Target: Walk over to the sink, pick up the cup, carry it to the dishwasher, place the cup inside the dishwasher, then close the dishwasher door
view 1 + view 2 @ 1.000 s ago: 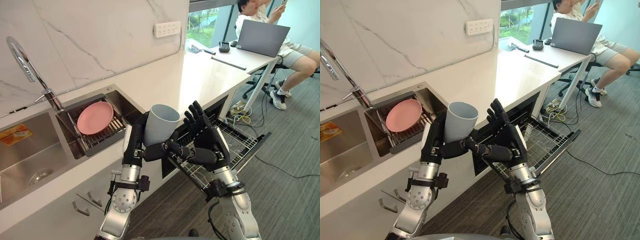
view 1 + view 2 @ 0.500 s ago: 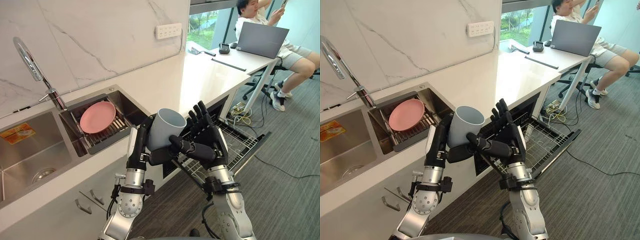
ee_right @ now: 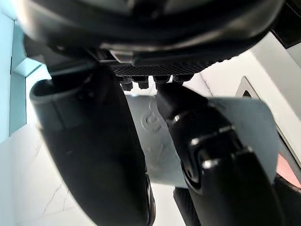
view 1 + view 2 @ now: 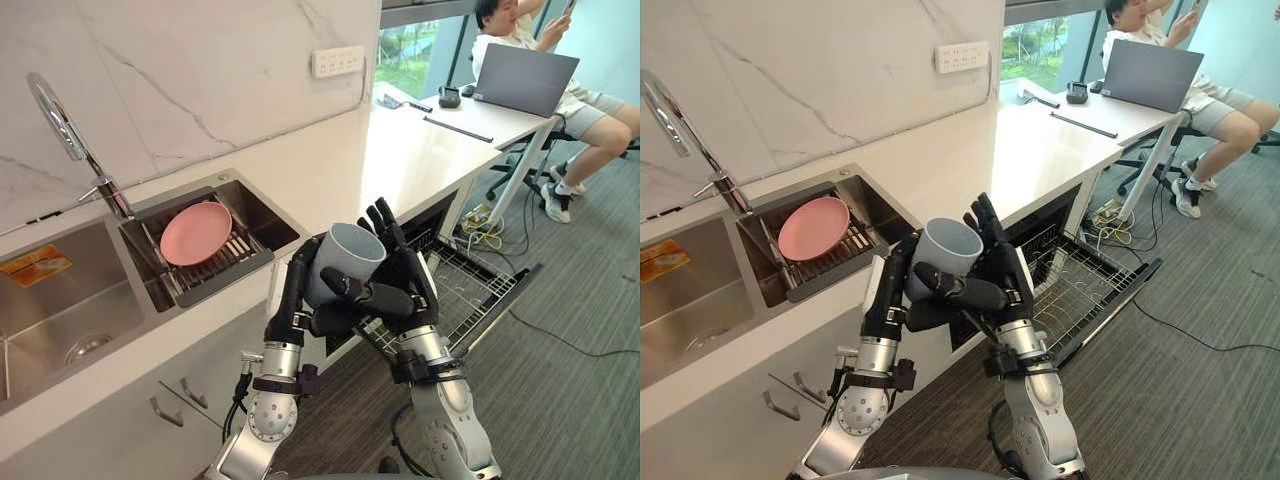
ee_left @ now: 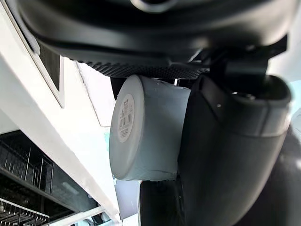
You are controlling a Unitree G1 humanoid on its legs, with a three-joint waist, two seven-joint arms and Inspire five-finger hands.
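A grey-blue cup (image 4: 343, 262) is held upright in the air, just off the counter's front edge and left of the open dishwasher (image 4: 470, 285). My left hand (image 4: 296, 290) is shut on it, with fingers up its near side and the thumb under it; the cup's base (image 5: 124, 113) shows in the left wrist view. My right hand (image 4: 405, 285) presses against the cup's other side with straight fingers, its thumb lying across the front. The cup's wall (image 3: 244, 127) shows past that palm in the right wrist view.
The dishwasher's wire rack (image 4: 1070, 285) is pulled out over the lowered door (image 4: 505, 295). A pink plate (image 4: 193, 233) stands in a drainer beside the sink (image 4: 60, 300) and faucet (image 4: 60, 120). A seated person (image 4: 590, 100) with a laptop (image 4: 525, 75) is at the far right.
The left hand has carried the cup right and a little down, away from the sink. The right hand, earlier with only its thumb at the cup, now lies against it.
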